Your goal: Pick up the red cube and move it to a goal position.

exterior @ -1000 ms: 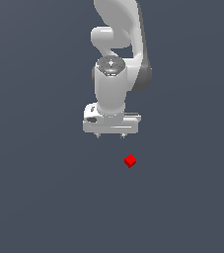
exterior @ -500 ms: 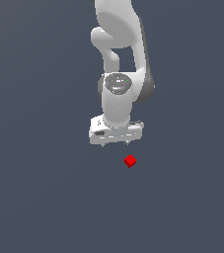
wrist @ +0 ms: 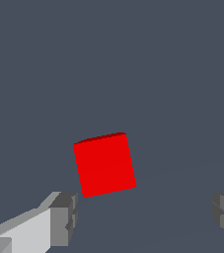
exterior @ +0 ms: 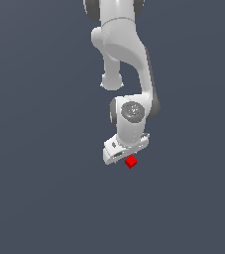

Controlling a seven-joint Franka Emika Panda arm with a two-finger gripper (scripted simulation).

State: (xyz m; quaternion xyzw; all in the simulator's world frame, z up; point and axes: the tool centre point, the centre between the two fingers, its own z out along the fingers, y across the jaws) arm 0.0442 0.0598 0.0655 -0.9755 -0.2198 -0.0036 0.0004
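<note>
The red cube [exterior: 131, 161] is small and plain and rests on the dark grey floor. In the exterior view it peeks out just under the white gripper [exterior: 126, 157], whose hand hangs right above it and hides its fingers. The wrist view shows the cube [wrist: 104, 164] large and close. It lies ahead of the gap between the two grey fingertips [wrist: 64, 217], nearer to one of them. The gripper [wrist: 145, 213] is open and holds nothing. The fingers stand apart from the cube.
A flat dark grey floor [exterior: 44, 198] surrounds the cube on all sides. The white arm [exterior: 126, 54] rises above the gripper toward the top of the exterior view. No other objects show.
The arm has lowered and shifted toward the exterior view's right, bringing the gripper from well above the cube to just over it. The cube has stayed put.
</note>
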